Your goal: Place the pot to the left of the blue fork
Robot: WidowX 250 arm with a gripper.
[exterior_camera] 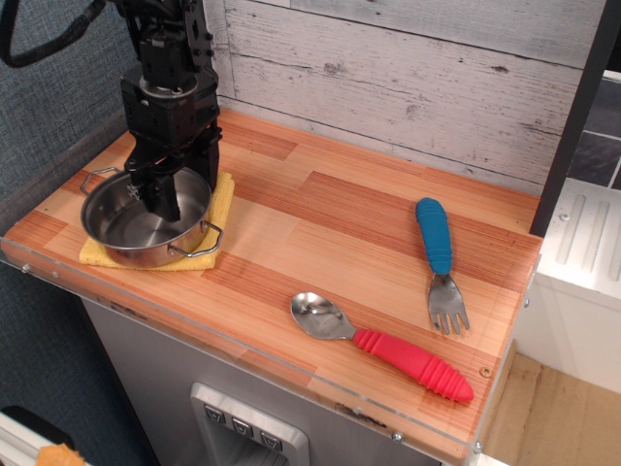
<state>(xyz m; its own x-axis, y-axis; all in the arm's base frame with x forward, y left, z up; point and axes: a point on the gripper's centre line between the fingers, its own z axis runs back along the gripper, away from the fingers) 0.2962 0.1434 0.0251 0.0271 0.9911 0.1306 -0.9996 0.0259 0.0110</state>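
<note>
The pot, small, shiny and round with two wire loop handles, sits on a yellow cloth at the left end of the wooden counter. My black gripper is low over the pot's far right rim. One finger reaches inside the pot and the other stands outside the rim. The jaws look open, with a gap between them. The blue fork lies far to the right, handle toward the wall, tines toward the front.
A silver spoon with a ribbed red handle lies near the front edge, left of the fork. A whitewashed plank wall runs behind the counter. A white appliance stands past the right edge.
</note>
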